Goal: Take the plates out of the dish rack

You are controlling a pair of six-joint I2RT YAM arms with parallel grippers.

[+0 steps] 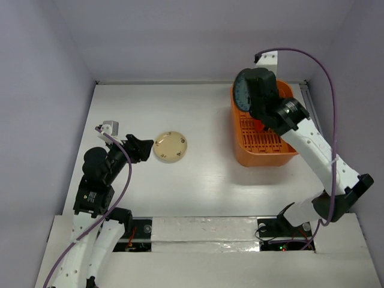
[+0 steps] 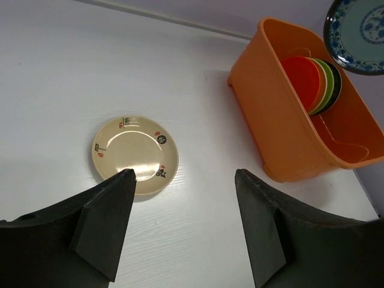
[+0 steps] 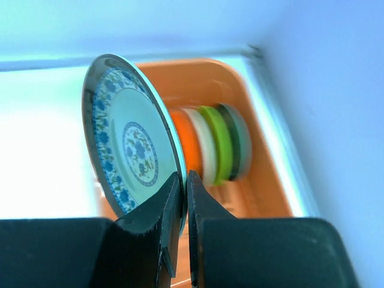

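Blue-patterned plate (image 3: pixel 129 156) stands on edge, rim pinched in my right gripper (image 3: pixel 183 180), I'd say to clear the dish rack (image 1: pixel 264 157) at upper right; left gripper (image 2: pixel 183 174) hangs open by the cream plate (image 2: pixel 135 153).

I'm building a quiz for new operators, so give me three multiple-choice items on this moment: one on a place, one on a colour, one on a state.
1. Where is the cream plate?
A) flat on the table, before the left gripper
B) standing in a slot
C) clamped by the other arm

2. What colour are the motifs on the patterned plate held over the dish rack?
A) red
B) blue
C) yellow

3. How is the right gripper?
A) open, empty
B) shut on the rack's wall
C) shut on the patterned plate's rim

Answers:
1 A, it lies alone on the white tabletop.
2 B, the wrist view shows blue motifs.
3 C, both fingers pinch its edge.
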